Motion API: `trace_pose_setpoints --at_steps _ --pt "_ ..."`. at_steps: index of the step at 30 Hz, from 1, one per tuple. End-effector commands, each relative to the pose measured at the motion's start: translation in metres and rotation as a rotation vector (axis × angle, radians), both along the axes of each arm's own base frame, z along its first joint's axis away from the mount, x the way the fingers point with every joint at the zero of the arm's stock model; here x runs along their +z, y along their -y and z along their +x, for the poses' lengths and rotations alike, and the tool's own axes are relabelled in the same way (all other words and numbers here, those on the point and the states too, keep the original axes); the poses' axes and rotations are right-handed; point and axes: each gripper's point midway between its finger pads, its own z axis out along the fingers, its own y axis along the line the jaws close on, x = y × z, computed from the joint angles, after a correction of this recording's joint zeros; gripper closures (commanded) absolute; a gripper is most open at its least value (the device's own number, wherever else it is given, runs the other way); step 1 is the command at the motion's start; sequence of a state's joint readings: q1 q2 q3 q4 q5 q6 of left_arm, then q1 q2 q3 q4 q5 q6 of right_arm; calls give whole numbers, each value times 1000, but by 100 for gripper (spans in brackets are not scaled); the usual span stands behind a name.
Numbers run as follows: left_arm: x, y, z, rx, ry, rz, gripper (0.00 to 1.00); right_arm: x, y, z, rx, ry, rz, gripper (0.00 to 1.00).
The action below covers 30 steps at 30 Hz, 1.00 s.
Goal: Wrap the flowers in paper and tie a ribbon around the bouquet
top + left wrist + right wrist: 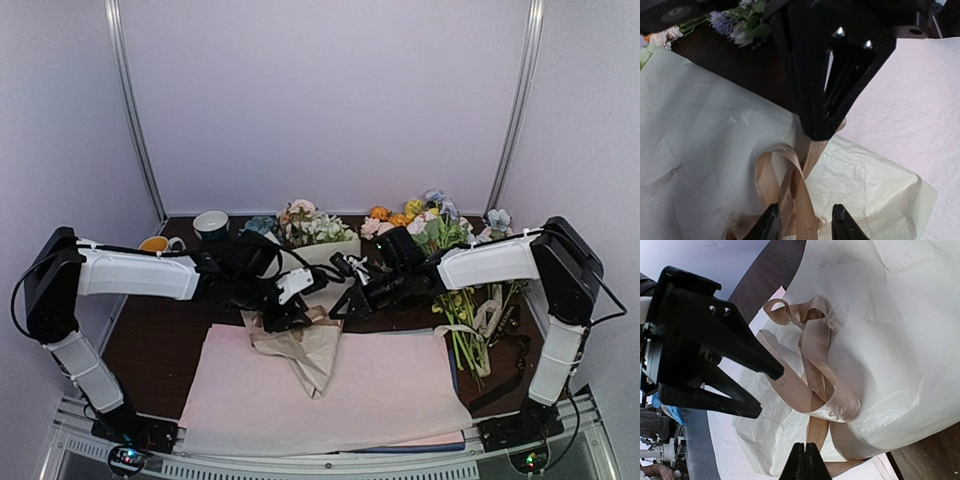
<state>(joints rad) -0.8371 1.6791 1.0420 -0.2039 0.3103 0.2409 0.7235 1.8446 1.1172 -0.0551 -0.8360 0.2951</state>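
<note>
Now: left gripper (806, 224) spread, straddling the looped glossy tan satin ribbon (790, 192) on the cream paper-cone bouquet (312, 352), which lies on pale pink sheets (400, 395). Right gripper (805, 459) pressed together over a ribbon tail; grip unclear.

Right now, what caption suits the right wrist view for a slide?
Right hand pinches a ribbon tail over the paper-wrapped bouquet; left hand open beside the loops.

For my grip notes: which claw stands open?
The left claw: it gapes either side of the ribbon, while the right claw is shut on it.
</note>
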Motion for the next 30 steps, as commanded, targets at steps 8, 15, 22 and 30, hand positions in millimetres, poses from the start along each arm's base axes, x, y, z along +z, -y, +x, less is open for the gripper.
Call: trace_pose_setpoints --at_steps 8,15,22,30 --pt "13 27 -1 -64 82 -30 50 27 -5 6 1 44 63 100" --pt "8 41 10 -57 110 -59 47 34 -7 12 -18 44 93 100" --pt "-11 45 11 -53 76 -47 59 36 -5 20 -50 46 100 100" --pt "-9 47 1 -81 29 -67 92 41 -5 38 -98 58 123 100"
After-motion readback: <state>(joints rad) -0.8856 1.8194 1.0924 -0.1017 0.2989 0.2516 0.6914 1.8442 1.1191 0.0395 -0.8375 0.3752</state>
